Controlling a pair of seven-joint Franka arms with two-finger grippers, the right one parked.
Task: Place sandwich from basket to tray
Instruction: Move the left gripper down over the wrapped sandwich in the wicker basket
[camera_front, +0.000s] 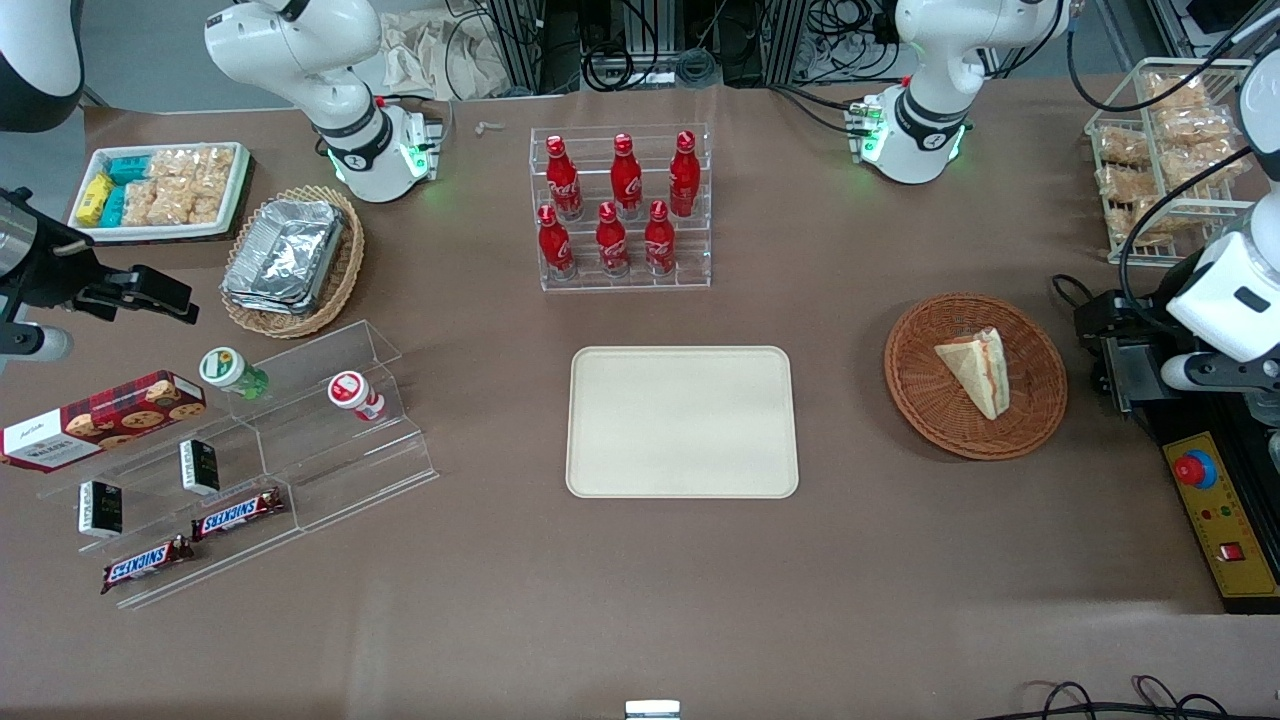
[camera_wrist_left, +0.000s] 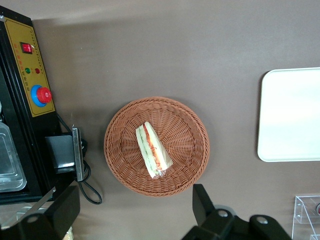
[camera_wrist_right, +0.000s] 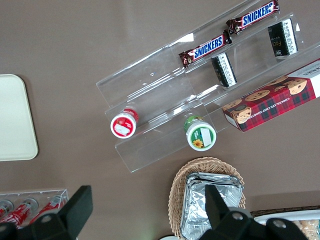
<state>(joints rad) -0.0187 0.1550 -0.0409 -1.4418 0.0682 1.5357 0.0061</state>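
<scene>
One sandwich (camera_front: 975, 368) in basket (camera_front: 930, 400) | tool (camera_wrist_left: 135, 212) above, open | tray (camera_front: 682, 421) near

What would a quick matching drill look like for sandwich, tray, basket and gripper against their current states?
Things:
1. sandwich
2. tray
3. basket
4. gripper

States:
A. bare, nothing on it
B. lying in the wicker
C. high above the basket, jaws open
D. holding the wedge, toward the working arm's end

Pairs: 1-B, 2-A, 3-D, 4-C
</scene>
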